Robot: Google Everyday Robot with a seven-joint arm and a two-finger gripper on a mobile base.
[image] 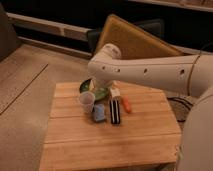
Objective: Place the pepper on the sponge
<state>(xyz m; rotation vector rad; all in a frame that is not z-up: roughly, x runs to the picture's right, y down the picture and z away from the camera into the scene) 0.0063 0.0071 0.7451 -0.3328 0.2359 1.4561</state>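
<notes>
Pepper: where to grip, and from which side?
Mid-body of the pepper, from straight above, closing across its short width: it lies flat and slim, the black block close alongside. The pincer sits over the green plate, behind the cup.

One camera looking down steeply, fairly near, onto the wooden table (pixel 115 145), white arm (pixel 150 70) crossing the foreground, gripper (pixel 100 84) hanging over the green plate (pixel 103 94).

No legible text, labels, brands or numbers anywhere in view. Black block (pixel 115 111) on bench (pixel 145 135): white stripes only, no lettering. White-and-red packet (pixel 116 93): markings unreadable. Cup (pixel 86 101), sponge (pixel 99 112), pepper (pixel 126 104): unmarked. Claw (pixel 101 88) well up at bench far side, over green plate (pixel 84 86), just behind cup: no marking legible.
</notes>
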